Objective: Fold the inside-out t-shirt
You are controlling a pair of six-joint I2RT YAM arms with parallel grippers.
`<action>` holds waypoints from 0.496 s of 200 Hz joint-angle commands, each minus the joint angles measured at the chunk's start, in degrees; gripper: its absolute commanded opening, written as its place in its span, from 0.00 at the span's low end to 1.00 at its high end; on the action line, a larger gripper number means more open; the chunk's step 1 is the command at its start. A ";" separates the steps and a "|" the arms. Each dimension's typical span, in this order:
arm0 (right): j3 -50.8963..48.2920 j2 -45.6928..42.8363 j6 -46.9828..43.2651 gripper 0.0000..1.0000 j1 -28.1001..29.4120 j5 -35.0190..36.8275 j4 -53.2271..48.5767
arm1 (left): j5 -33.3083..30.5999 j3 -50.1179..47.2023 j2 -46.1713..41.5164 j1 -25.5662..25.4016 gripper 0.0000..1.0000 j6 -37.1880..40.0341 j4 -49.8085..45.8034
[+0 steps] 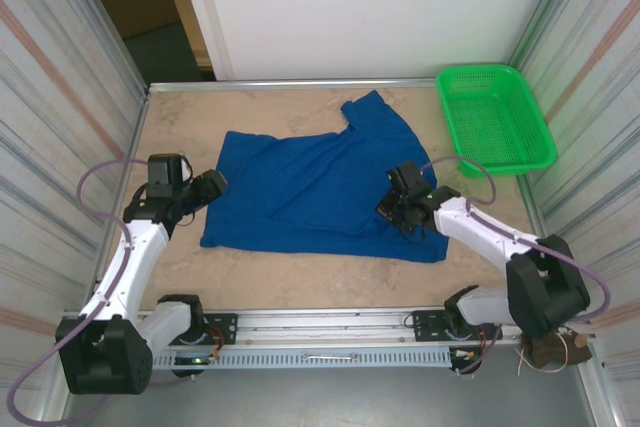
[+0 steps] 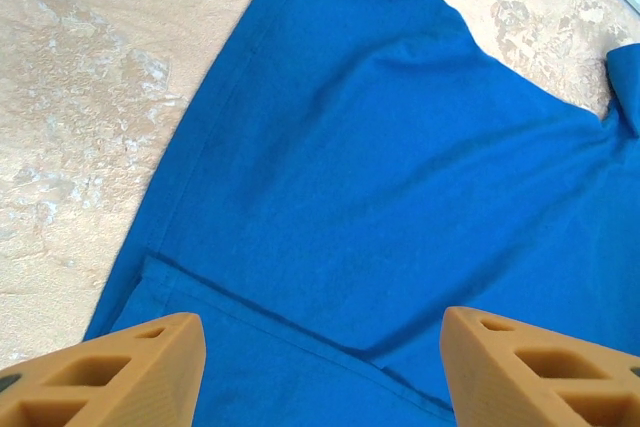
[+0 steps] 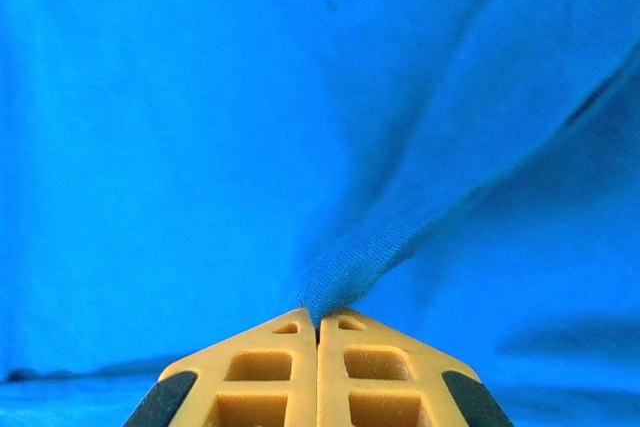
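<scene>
Thin ridge of t-shirt (image 3: 200, 127) pinched by right gripper (image 3: 318, 325) at lower centre could slip when pulled; left gripper (image 2: 320, 347) spread.

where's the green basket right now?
Top view: the green mesh basket sits at the far right corner of the table, just right of the blue t-shirt without touching it, and beyond the right hand.

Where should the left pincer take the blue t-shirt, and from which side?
The t-shirt lies flat, so only its border offers a lip. Probably best: the hemmed left edge by the open left pincer, coming in low from the bare table on the left. The right pincer is shut on a raised fold at the opposite side.
</scene>
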 commanded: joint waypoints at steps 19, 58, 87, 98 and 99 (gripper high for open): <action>11.60 13.41 -7.82 0.23 -2.90 -5.50 5.68 | 1.42 -0.87 0.89 -0.54 0.64 -0.59 2.07; 15.58 10.10 -15.18 0.49 -5.04 -4.17 2.79 | 0.41 -1.27 1.89 -0.60 0.64 0.44 1.72; 10.16 2.67 -16.42 0.53 -9.27 -1.82 -1.31 | 0.93 -2.65 2.61 -0.74 0.64 -0.02 3.40; 7.05 1.37 -15.91 0.53 -11.32 -3.43 -0.07 | 1.79 -3.26 4.14 -0.91 0.65 -0.61 4.42; 6.92 1.31 -15.85 0.53 -11.49 -3.63 0.11 | 1.87 -3.32 4.29 -0.97 0.65 -0.69 4.48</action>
